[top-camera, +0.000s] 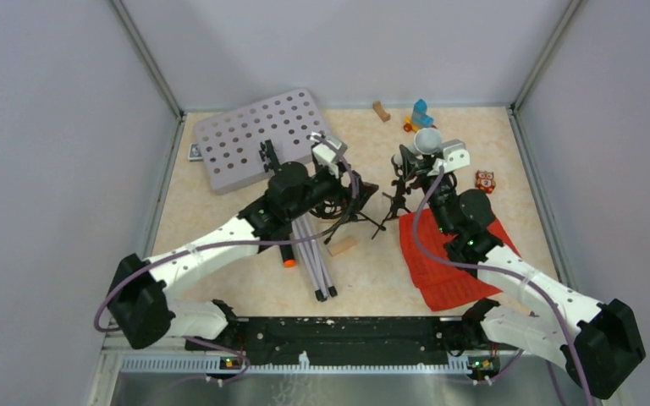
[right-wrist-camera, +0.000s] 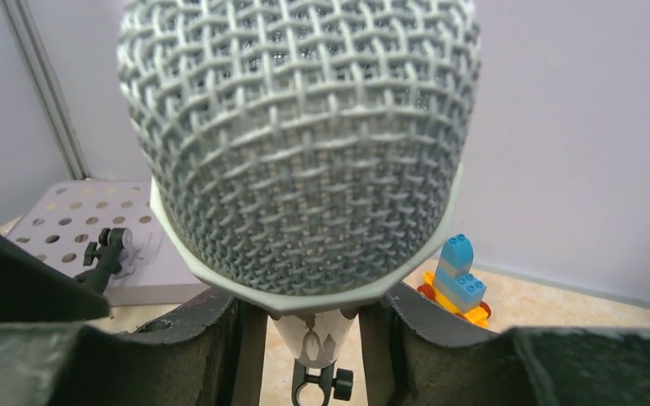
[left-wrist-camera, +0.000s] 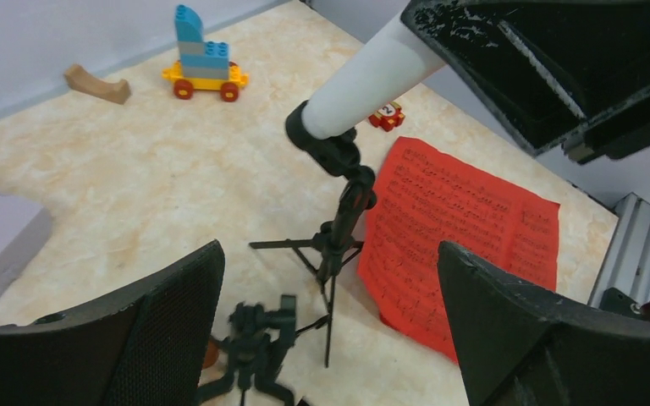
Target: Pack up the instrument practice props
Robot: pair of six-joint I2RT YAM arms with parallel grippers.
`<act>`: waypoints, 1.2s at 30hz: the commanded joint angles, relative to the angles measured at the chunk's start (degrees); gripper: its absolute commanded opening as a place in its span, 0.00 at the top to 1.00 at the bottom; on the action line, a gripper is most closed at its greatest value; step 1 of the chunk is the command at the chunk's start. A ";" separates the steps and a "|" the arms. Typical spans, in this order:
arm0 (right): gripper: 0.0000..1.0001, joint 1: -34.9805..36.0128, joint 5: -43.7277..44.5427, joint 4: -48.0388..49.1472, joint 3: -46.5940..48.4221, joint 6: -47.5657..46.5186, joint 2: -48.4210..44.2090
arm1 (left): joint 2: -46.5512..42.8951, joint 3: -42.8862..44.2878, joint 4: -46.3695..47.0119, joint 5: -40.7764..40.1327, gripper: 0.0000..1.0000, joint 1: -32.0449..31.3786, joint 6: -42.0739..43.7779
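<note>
Grey mesh microphone head sits close within the right gripper, its white tube between the fingers; whether they clamp it cannot be told. Left gripper stands wide apart, with the small black tripod just ahead and the red folded cloth beyond to the right.

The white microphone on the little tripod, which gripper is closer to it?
Right. The right gripper clamps the microphone in its jaws; the left gripper sits off to its left, jaws open, apart from it.
</note>
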 commanded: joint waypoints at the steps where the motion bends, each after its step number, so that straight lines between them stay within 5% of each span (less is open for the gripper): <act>1: 1.00 -0.62 -1.29 2.28 3.80 -0.96 -1.55 | 6.86 7.33 6.59 -2.23 0.01 -3.01 -3.17; 17: 1.00 -0.76 -3.46 -0.28 3.52 0.45 -3.80 | 25.86 14.39 9.70 -11.09 0.09 -5.91 -14.86; 25: 1.00 -0.71 -5.28 -2.12 4.13 1.59 -4.76 | 30.72 18.93 11.34 -2.63 0.13 -4.12 -15.80; 32: 1.00 -0.70 -6.14 -3.09 4.09 1.97 -5.49 | 32.45 19.65 10.02 -0.39 0.41 -3.16 -18.35; 36: 1.00 -0.72 -7.41 -3.02 3.97 1.94 -6.35 | 33.15 19.55 10.02 -0.35 0.67 -2.92 -19.26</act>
